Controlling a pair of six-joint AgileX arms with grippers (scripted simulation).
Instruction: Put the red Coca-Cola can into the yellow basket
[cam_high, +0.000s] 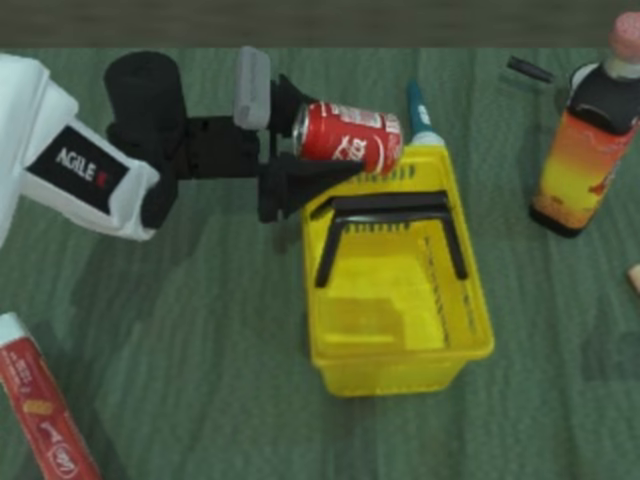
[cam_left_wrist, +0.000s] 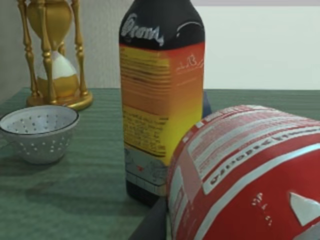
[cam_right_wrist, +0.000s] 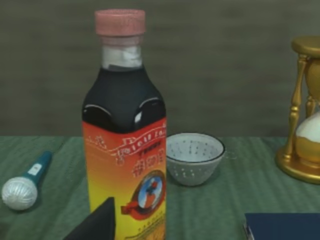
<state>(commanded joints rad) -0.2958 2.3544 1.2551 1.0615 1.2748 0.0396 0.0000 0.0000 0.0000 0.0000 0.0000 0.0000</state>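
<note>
Yellow basket (cam_high: 395, 345) as landmark, largest thing on the table, mouth open upward, black handles (cam_high: 390, 215) folded across its far half, probably to leave the near half free for dropping things in. Left gripper (cam_high: 300, 150) at the basket's far-left corner, clenched around the red Coca-Cola can (cam_high: 350, 137). Can held on its side, above the far rim, partly over the basket and not yet inside; likely carried sideways because gripped across its body. Same can (cam_left_wrist: 250, 175) close before the left wrist camera. Dark bottle with orange label (cam_high: 585, 150) well to the right of the basket, upright. Red tube (cam_high: 40, 410) far to the basket's left. Right gripper not visible from above; fingers impossible to judge.
</note>
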